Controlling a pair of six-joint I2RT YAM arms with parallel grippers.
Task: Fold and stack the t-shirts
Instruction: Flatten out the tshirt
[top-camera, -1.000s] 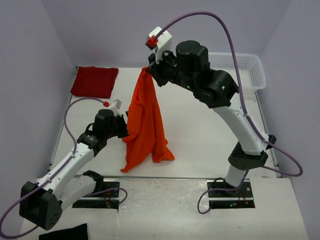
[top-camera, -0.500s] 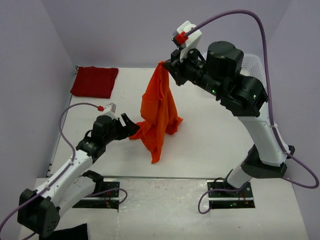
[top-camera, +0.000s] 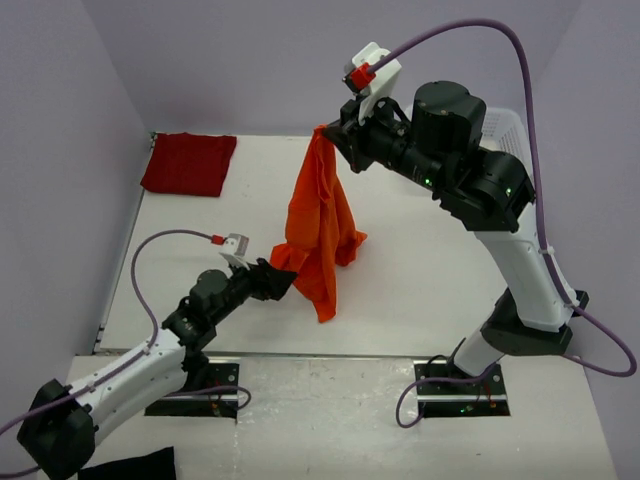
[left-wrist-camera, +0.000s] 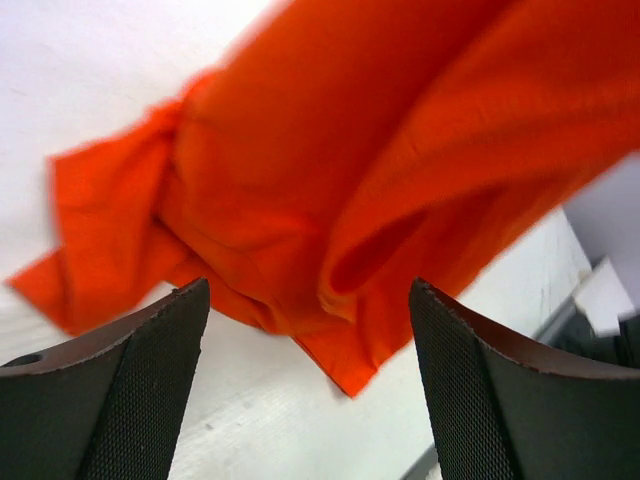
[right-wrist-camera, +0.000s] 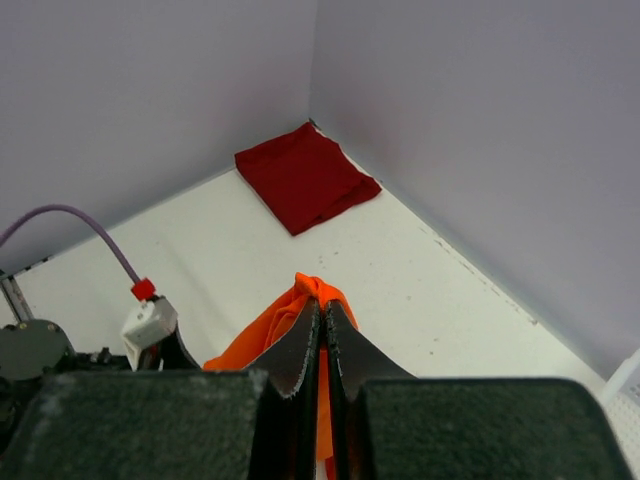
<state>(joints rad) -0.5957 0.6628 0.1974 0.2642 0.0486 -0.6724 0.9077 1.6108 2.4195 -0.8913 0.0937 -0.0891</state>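
Right hand (right-wrist-camera: 322, 310), orange t-shirt (right-wrist-camera: 262, 338) largely behind

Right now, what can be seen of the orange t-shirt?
The orange t-shirt is plain, soft cloth, unfolded and bunched in long creases. It hangs from one pinched edge in the shut right hand, raised over the table. Its lower folds spread beside the open left hand, which does not grip it. Whether its tip touches the table is unclear.
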